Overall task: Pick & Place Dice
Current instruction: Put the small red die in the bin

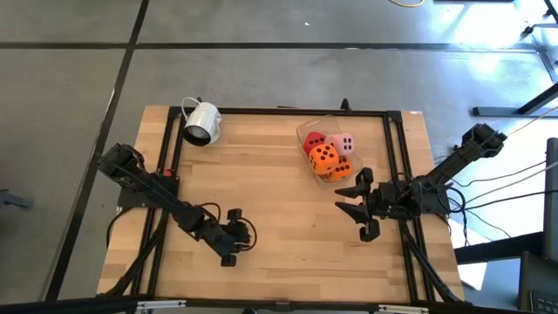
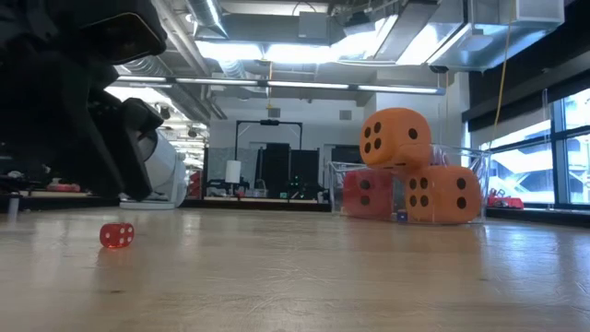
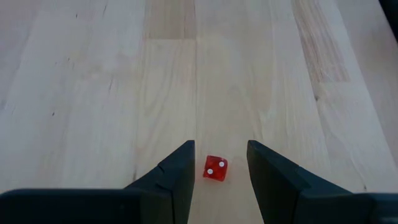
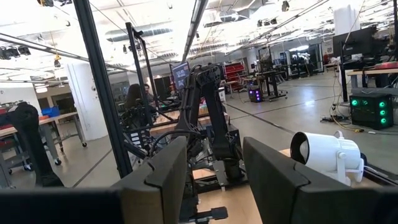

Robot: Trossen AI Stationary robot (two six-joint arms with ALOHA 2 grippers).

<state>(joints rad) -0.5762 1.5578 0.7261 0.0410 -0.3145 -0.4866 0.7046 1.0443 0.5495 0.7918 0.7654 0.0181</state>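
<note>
Item: four soft dice, held in a clear plastic container (image 1: 307, 133) near the table's far edge, toward its right side. Orange die (image 1: 323, 156) sat uppermost; second orange die (image 1: 341, 169) at the container's near end; red die (image 1: 315, 139) and pink die (image 1: 344, 143) behind. All four lay stacked touching one another, probably gathered there as the drop point.

Item: left gripper (image 3: 219, 162), low over the table (image 1: 261, 174) near its front edge. Fingers apart, straddling a small translucent red die (image 3: 215, 168) that rested on the wood untouched by either finger; the placing suits a pinch not yet made.

Item: right gripper (image 1: 359, 208), by the right edge, just in front of the container. Fingers spread, nothing between them; apparently waiting.

Item: white mug (image 1: 201, 122), on its side at the far-left corner, well apart from both grippers.

Obstructions: none seen between the small die and the container.
</note>
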